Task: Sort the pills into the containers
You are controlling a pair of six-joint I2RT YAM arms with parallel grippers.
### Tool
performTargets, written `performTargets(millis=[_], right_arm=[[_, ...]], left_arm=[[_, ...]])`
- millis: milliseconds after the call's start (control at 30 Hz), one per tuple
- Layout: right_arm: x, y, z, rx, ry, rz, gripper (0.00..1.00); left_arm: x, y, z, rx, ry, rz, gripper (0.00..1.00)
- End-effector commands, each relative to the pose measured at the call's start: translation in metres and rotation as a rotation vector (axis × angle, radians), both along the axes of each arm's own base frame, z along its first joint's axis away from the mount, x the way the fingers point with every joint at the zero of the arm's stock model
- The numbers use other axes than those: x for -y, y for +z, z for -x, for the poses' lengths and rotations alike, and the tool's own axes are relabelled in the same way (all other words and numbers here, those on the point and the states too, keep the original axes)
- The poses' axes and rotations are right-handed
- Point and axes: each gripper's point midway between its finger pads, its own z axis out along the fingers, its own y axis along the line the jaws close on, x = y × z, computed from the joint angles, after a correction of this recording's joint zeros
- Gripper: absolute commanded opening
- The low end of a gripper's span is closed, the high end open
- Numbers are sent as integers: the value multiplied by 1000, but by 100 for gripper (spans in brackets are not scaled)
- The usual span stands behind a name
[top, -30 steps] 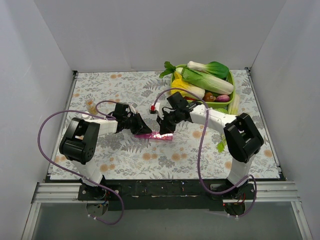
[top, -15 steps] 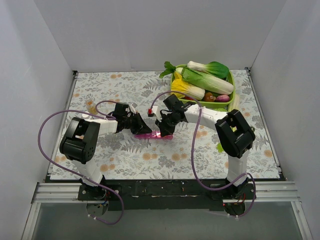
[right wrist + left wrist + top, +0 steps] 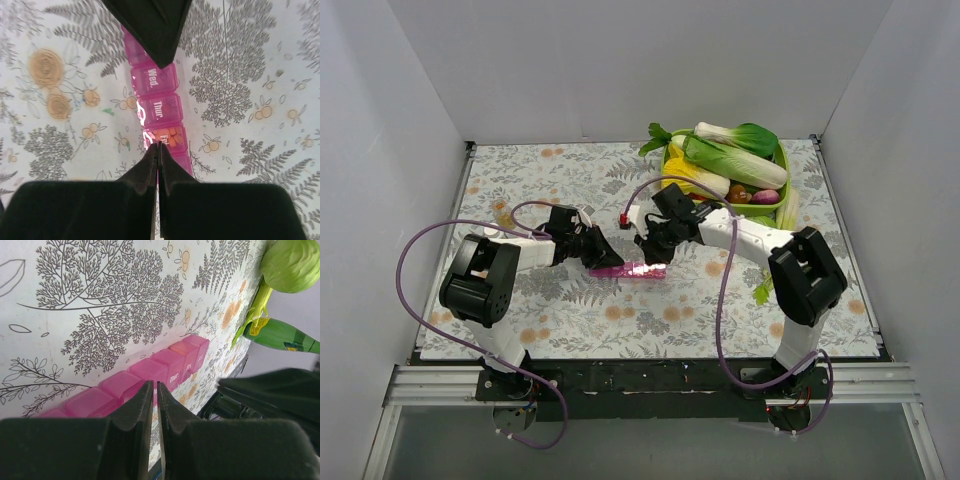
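Pill-organizer strip (image 3: 632,270) of translucent pink plastic, long and narrow, is laid flat on the floral-printed tablecloth (image 3: 570,315) mid-table, between both grippers. Left gripper (image 3: 154,388) is pressed nearly together, a hairline gap left, tips near the strip's middle; nothing is seen held. Right gripper (image 3: 158,148) is closed tip to tip, empty, over the compartment holding small orange pills (image 3: 171,136), next to "Thur."

Table covering (image 3: 620,320): pale cloth printed with grey ferns and orange flowers, spread over the whole surface
Green tray (image 3: 783,170): far right, heaped with vegetables: two pak choi (image 3: 735,162) lying across the top, a yellow piece (image 3: 695,180) at its left end, a small purple item (image 3: 766,196) at its near side
Small pale bottle (image 3: 502,213): left side
Small red object (image 3: 625,217): centre, on the right arm
Green leaf sprig (image 3: 762,292): near right, apart from the tray
White walls (image 3: 620,70): left, far, right
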Motion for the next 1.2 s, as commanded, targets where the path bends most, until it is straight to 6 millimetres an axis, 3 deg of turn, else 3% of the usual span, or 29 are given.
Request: performTargets(millis=[0,33,100,200,367,500,567,733,767,833,867,900,967,1000,1067,1133,1167], right_arm=[[14,-57,6,-90,-17,136,1],[16,-71,11,-124,-9,165,1],[18,-81,16,-151,-7,190,1],[20,-81,14,-142,-14,195,1],[9,-41,8,-104,3,110,1],[2,17,-2,-5,16,13,1],[3,40,-8,50,11,-19,2],[27,108,-26,232,-53,-98,16],[33,115,-27,266,-56,-104,26],[49,148,-28,368,-85,-143,40],[55,158,-30,411,-97,-164,65],[65,186,-26,488,-113,-204,78],[83,215,-34,565,-197,-262,98],[96,233,-31,561,-286,-312,98],[121,249,-43,548,-458,-326,98],[136,271,-44,529,-551,-392,98],[141,277,-41,522,-572,-415,98]], left_arm=[[-16,-38,12,-80,35,-120,9],[-16,-38,12,-79,35,-119,9],[-16,-39,13,-82,34,-119,9],[-16,-40,14,-85,33,-119,9],[-14,-36,12,-78,34,-106,9],[-7,-14,2,-41,32,-65,10],[-3,10,-8,6,37,-32,13],[7,76,-24,137,32,49,32],[6,95,-25,177,33,68,36],[5,125,-28,259,22,97,46],[2,149,-27,326,23,112,49],[-4,166,-30,403,19,105,52],[-20,203,-28,544,52,60,67],[-28,215,-27,621,54,27,75],[-41,241,-22,725,94,-13,98],[-58,277,-8,854,135,-40,98],[-65,283,-2,871,155,-66,98]])
